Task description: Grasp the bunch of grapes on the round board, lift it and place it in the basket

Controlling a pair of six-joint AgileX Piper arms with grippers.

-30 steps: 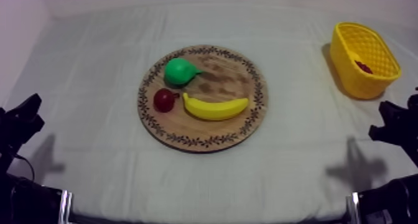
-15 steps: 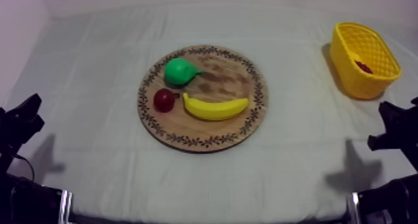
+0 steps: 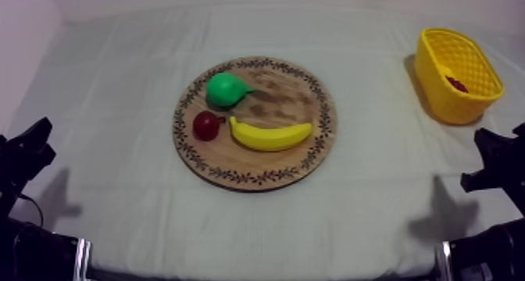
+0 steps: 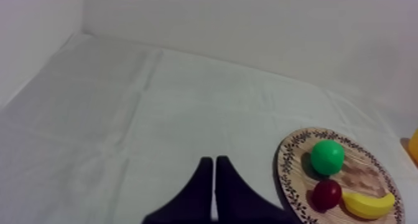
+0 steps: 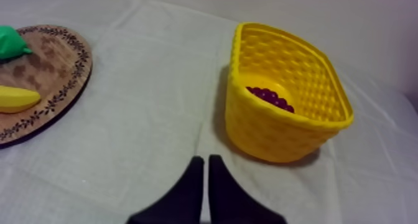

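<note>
Both clenched on nothing, left gripper (image 4: 214,159) and right gripper (image 5: 205,158), and the bunch of grapes (image 5: 270,98) lies in the yellow basket (image 5: 280,138) by the tabletop's far right corner, so the job looks done!

Soft, even light fills the scene, with a faint pinkish-violet cast on the walls and on the grey-white cloth of the worktop (image 3: 117,89). Shadows are pale and loose-edged. The yellow basket (image 3: 457,73) throws one onto the cloth on its side toward the wooden board (image 3: 297,155). The pear (image 3: 225,89) darkens the board just beside it. The left arm (image 3: 23,155) and the right arm (image 3: 500,163) each leave a grey patch nearer the middle. The banana (image 3: 269,134) carries a mild sheen.
</note>
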